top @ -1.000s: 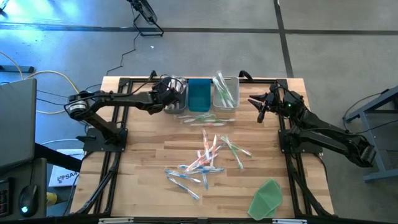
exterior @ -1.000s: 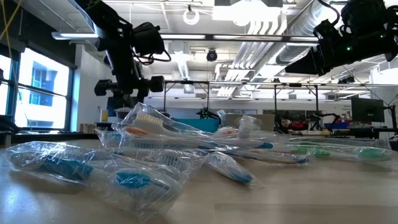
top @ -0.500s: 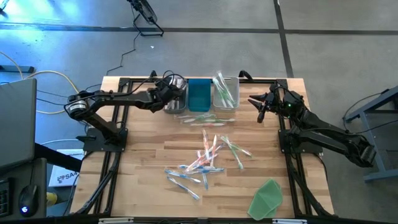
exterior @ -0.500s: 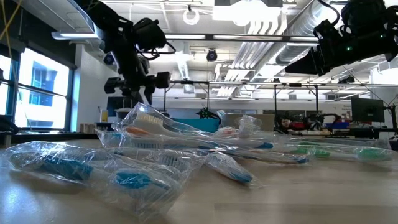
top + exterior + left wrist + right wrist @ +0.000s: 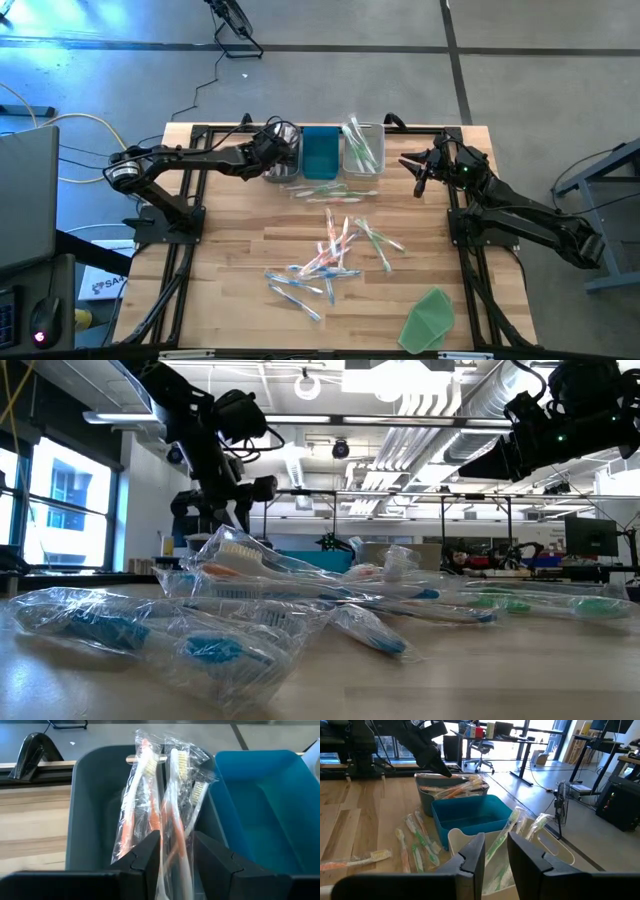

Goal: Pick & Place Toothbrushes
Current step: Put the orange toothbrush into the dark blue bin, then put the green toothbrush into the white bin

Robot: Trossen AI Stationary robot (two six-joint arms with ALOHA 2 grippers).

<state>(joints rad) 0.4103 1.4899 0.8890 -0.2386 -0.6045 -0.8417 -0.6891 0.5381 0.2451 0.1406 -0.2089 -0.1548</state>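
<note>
A: Nothing pinched in the left gripper (image 5: 176, 851) jaws, part open over the grey bin (image 5: 87, 805), probably for picking up one of the orange wrapped toothbrushes there.

B: Other bins?

A: Blue bin (image 5: 260, 805) looks empty; clear bin (image 5: 362, 150) holds green ones. Loose toothbrushes (image 5: 330, 262) lie mid-worktop (image 5: 230, 260). Right gripper (image 5: 495, 850) waits near the clear bin, jaws slightly apart, holding nothing.

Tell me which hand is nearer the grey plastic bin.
Left. The left hand hangs right over the grey plastic bin; the right hand waits beyond the white bin.
</note>
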